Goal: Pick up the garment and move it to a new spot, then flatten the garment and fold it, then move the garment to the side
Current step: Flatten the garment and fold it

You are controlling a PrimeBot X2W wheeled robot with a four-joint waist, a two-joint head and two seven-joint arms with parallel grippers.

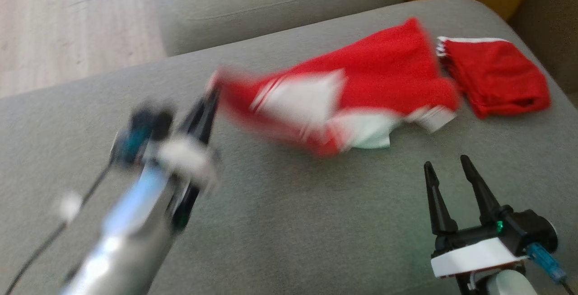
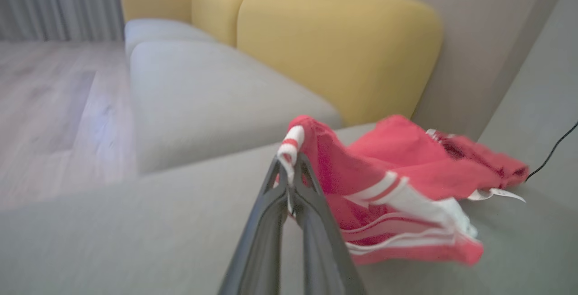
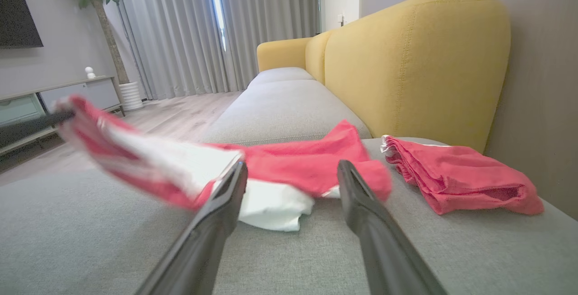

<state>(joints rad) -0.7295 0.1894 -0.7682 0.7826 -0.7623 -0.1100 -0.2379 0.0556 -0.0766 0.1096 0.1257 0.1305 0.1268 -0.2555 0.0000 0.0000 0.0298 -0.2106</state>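
Grey sofa seat [image 1: 289,222] carries everything. Left arm and near end of garment [image 1: 375,73] are smeared by blur in head view; details not readable. Left gripper [image 2: 291,168] closed on striped edge of garment, this end raised off seat, rest lying on seat. Right gripper [image 1: 447,165] wide open, empty, near garment, apart from it. Its fingers [image 3: 226,195] hide part of garment in right wrist view. Second red cloth [image 1: 496,76], folded, just beside garment, near yellow backrest [image 3: 406,60].
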